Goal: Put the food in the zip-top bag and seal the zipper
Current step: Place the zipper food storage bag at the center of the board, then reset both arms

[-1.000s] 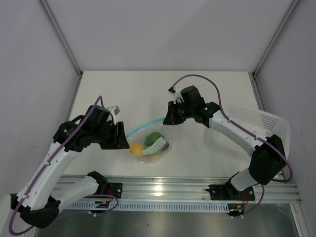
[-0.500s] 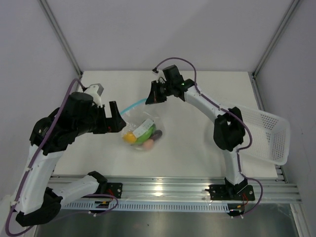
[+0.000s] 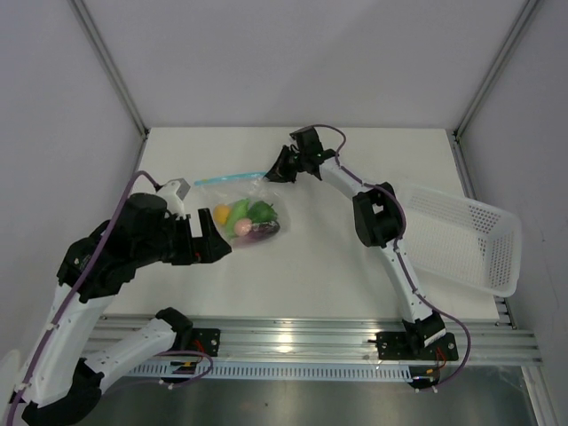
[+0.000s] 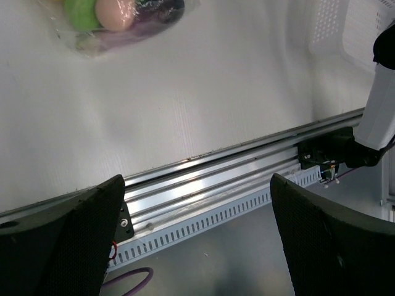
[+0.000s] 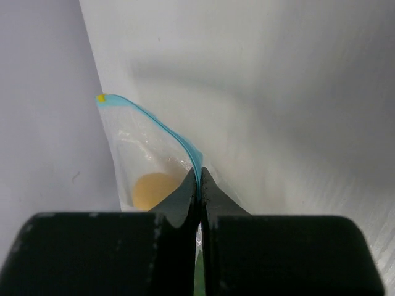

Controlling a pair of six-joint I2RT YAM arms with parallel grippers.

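1. Closest to us, well in front of the zip-top bag [image 3: 241, 206], a shiny metal rail [image 3: 311, 339] runs along the edge of the white table [image 3: 337, 266].
2. The left gripper [image 4: 197, 180] hangs just in front of the bag, toward its left side. Its two black fingers are spread wide. Nothing is between them, and they do not touch the bag.
3. A white basket [image 3: 461, 240] full of little holes sits far off to the right of the bag.
4. The food [image 3: 244, 217] is all inside the bag. There is a yellow-orange piece, a light-green one, a dark-green one, a pink one and a dark purple one.
5. The zipper [image 3: 229, 179] is the thin blue strip along the far edge of the bag.
6. The right gripper [image 3: 275, 169] is at the right end of the zipper, just behind the bag. Its fingers are pressed together and pinch the blue strip.
7. I cannot tell if the zipper is closed all the way along.
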